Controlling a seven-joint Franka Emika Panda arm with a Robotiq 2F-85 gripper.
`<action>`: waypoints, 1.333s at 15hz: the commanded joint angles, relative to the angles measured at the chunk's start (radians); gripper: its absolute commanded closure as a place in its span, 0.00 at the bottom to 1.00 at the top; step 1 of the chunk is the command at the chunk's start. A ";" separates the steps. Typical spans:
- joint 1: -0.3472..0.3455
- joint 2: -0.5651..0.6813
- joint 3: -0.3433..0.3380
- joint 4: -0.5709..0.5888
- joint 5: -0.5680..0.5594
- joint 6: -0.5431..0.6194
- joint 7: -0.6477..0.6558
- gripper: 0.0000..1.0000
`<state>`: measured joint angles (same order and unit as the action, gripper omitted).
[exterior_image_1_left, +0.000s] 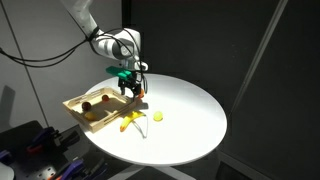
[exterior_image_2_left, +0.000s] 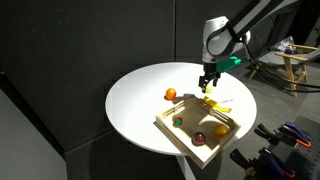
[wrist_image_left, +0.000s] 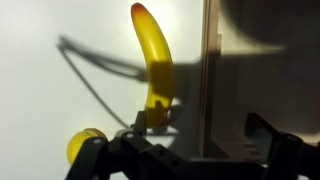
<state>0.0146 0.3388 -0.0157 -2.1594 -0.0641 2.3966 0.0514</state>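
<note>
Obs.: my jaws stand wide open with nothing between them, hanging low over the white round table (exterior_image_1_left: 190, 110), at the edge of a wooden tray (wrist_image_left: 212, 90).

Position of item: banana (wrist_image_left: 153, 70) lies flat on the table just beside the tray's outer wall, roughly parallel to it. Whether it touches the wall I cannot tell. In the wrist view its near end runs in under my jaws and its reddish tip points away. A small round yellow fruit (wrist_image_left: 85, 145) sits on the table near the same finger as the banana's near end, apart from the banana. Several other fruits (exterior_image_2_left: 200, 137) lie inside the tray.

Handling estimate: light, smooth and a bit glossy, so likely slippery. It is curved, so it may pivot if pinched near an end. Firm enough for a moderate squeeze, though I cannot tell real from toy.

Grip site: across the thick middle, fingers on the two long flanks. The tray wall leaves little room on that side.
</note>
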 joint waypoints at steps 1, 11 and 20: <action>0.016 -0.099 0.016 -0.069 -0.007 -0.049 -0.017 0.00; 0.097 -0.163 0.075 -0.139 -0.020 -0.080 0.026 0.00; 0.181 -0.149 0.120 -0.179 -0.045 -0.051 0.141 0.00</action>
<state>0.1795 0.2075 0.0916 -2.3138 -0.0758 2.3327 0.1341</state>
